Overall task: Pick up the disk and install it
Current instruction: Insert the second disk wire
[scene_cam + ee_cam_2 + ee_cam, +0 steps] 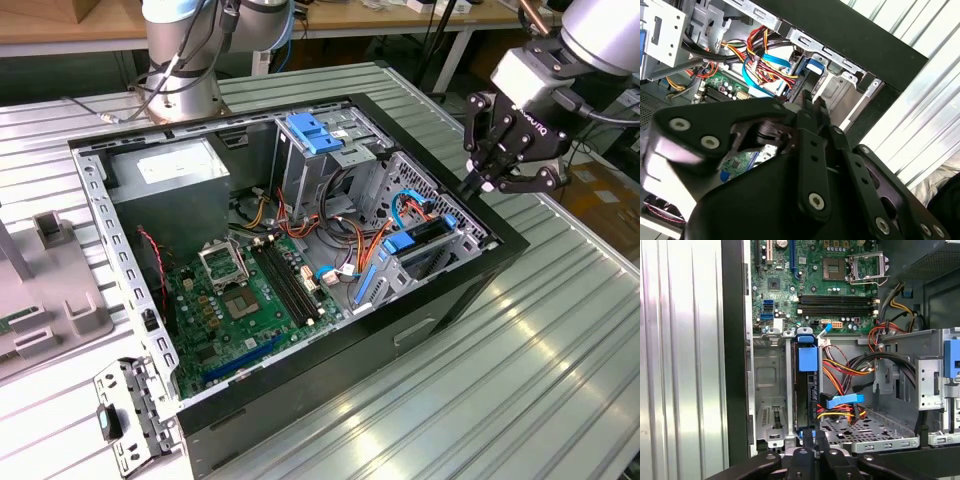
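Note:
The disk (pixel 424 239) stands on edge in the drive cage at the case's corner on the exterior view's right, dark, with blue rails along its sides. In the first wrist view the disk (pixel 803 395) shows edge-on under a blue tab, set between the cage walls. My gripper (pixel 470 186) hangs just above the case rim, a little beyond the disk's outer end. Its fingers are shut together with nothing between them in both wrist views (pixel 815 441) (pixel 812 106), and they sit close over the disk's end (pixel 804 86) without gripping it.
The open computer case (pixel 480 275) lies on a ribbed metal table (pixel 520 380). Inside are a green motherboard (pixel 245 300), a grey power-supply box (pixel 165 190), a tall cage with a blue latch (pixel 315 135), and loose cables (pixel 845 372) beside the disk. The arm's base (pixel 185 70) stands behind.

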`<state>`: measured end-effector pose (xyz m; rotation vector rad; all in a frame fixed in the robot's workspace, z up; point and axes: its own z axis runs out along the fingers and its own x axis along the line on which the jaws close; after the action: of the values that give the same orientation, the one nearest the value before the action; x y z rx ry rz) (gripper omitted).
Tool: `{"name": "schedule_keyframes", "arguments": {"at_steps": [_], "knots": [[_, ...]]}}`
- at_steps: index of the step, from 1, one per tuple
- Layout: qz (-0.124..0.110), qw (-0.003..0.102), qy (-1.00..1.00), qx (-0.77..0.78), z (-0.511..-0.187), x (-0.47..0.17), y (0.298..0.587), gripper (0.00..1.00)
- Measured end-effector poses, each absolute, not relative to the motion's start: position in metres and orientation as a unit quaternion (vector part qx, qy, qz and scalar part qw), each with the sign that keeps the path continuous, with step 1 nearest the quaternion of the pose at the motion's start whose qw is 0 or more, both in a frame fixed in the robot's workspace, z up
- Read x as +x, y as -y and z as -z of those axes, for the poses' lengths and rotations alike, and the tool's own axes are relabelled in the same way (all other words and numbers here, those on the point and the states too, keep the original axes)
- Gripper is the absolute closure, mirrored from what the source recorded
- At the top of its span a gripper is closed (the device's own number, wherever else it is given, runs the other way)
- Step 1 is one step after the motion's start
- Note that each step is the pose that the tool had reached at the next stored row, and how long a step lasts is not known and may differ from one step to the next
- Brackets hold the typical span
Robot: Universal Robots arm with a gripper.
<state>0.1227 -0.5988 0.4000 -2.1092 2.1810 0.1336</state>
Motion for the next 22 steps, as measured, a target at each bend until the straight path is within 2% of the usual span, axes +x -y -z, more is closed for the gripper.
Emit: {"name": "schedule_keyframes", "arguments": {"at_steps": [3,22], "knots": [[-0.044,0.052,-0.717,-0.694,-0.4,0.123,0.599,0.64],[-0.044,0.052,-0.717,-0.694,-0.397,0.112,0.599,0.64]]}}
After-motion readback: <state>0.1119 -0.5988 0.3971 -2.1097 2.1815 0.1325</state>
